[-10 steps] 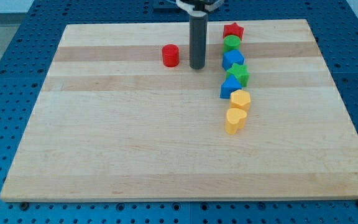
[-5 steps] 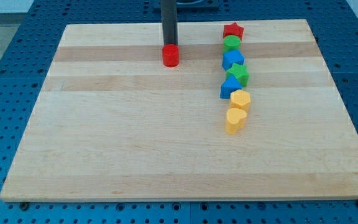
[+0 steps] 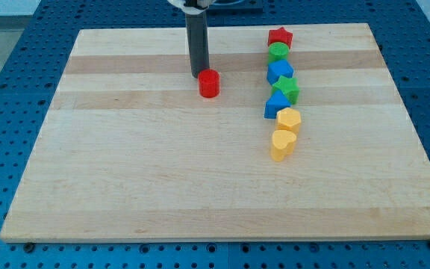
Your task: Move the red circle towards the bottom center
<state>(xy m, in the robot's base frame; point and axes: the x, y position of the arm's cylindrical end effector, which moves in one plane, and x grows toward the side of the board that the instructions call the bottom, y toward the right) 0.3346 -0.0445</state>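
Observation:
The red circle (image 3: 209, 84) is a short red cylinder on the wooden board (image 3: 163, 172), in the upper middle of the view. My tip (image 3: 198, 75) stands just above and left of it, touching or almost touching its upper left edge. The dark rod rises from there to the view's top.
A column of blocks runs down the right of centre: red star (image 3: 280, 36), green circle (image 3: 278, 51), blue block (image 3: 280, 72), green star (image 3: 286, 90), blue triangle (image 3: 276, 105), yellow hexagon (image 3: 289, 119), yellow heart (image 3: 282, 144). A blue pegboard (image 3: 6, 90) surrounds the board.
My tip came from the right of the red circle to behind it, then moved down. The red circle has slid down and slightly right.

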